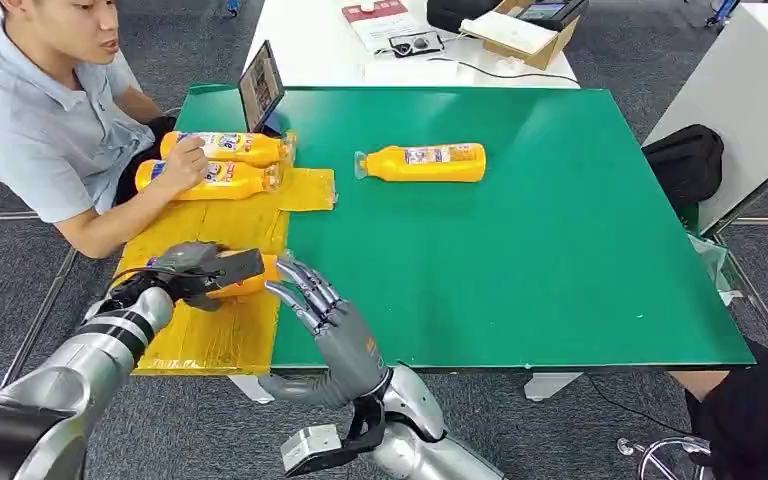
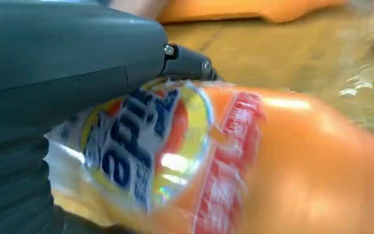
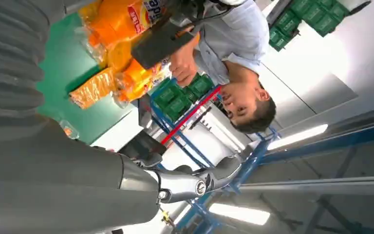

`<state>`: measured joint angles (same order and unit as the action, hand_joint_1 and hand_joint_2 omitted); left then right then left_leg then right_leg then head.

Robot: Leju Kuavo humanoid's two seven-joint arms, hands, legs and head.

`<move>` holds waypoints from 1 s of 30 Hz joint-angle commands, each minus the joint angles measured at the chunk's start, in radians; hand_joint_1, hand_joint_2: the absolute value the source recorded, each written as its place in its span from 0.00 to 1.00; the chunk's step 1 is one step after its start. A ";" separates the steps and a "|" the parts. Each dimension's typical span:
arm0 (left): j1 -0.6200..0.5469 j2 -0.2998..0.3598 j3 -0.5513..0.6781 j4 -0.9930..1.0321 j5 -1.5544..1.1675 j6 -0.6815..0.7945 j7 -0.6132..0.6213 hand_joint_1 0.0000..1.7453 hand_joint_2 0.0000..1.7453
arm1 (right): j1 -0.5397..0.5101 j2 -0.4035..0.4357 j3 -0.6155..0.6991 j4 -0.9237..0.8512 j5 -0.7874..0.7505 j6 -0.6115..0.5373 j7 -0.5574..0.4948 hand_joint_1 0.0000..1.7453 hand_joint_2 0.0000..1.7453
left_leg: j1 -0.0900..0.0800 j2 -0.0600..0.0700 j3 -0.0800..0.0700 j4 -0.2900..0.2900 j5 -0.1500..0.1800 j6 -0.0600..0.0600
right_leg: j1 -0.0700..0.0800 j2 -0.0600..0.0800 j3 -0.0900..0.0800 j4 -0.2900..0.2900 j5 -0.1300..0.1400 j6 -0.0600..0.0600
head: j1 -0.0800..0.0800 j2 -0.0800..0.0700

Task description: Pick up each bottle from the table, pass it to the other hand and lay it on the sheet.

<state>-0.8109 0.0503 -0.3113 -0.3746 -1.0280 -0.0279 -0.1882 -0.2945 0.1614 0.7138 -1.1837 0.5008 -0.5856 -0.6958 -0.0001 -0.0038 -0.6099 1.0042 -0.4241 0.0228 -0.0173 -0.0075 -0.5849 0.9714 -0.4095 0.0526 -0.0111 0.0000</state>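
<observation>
My left hand grips an orange bottle and holds it low over the yellow sheet at the table's left side. Up close, the bottle's label sits under my left hand's thumb. My right hand is open with fingers spread, its fingertips just beside the bottle's near end. Another orange bottle lies on the green table. Two more bottles lie at the sheet's far end. The right wrist view shows my right hand and the held bottle.
A person sits at the table's left, one hand resting on the two far bottles. A tablet stands at the table's far left corner. A black bag lies off the right edge. A white table holds a box behind.
</observation>
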 commanded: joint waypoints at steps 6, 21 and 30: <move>0.020 -0.050 0.152 0.030 0.229 -0.153 -0.240 0.00 1.00 | -0.093 -0.049 0.135 0.102 -0.088 -0.037 -0.002 0.00 1.00 | 0.001 0.001 0.006 -0.001 -0.001 -0.001 | 0.001 0.001 0.005 -0.001 0.000 -0.002 | 0.000 0.000; 0.262 -0.218 0.412 -0.400 0.877 -0.237 -0.359 0.00 1.00 | 0.076 0.010 -0.099 -0.195 0.096 -0.113 -0.002 0.00 1.00 | 0.001 -0.002 0.004 0.001 -0.003 -0.001 | 0.001 -0.002 0.005 0.000 -0.003 -0.002 | 0.000 0.000; 0.423 -0.238 0.365 -0.643 1.024 -0.269 -0.316 0.00 1.00 | 0.133 0.007 -0.139 -0.266 0.089 -0.113 -0.002 0.00 1.00 | 0.001 0.001 0.003 0.001 -0.003 -0.002 | 0.001 0.000 0.003 0.000 -0.002 -0.003 | 0.000 0.000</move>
<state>-0.4514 -0.1568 0.0347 -0.8710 -0.0160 -0.2918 -0.5192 -0.1870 0.1774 0.6332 -1.3913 0.5924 -0.6947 -0.6985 -0.0013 -0.0032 -0.6099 1.0042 -0.4249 0.0229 -0.0179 -0.0072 -0.5860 0.9705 -0.4097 0.0527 -0.0107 0.0000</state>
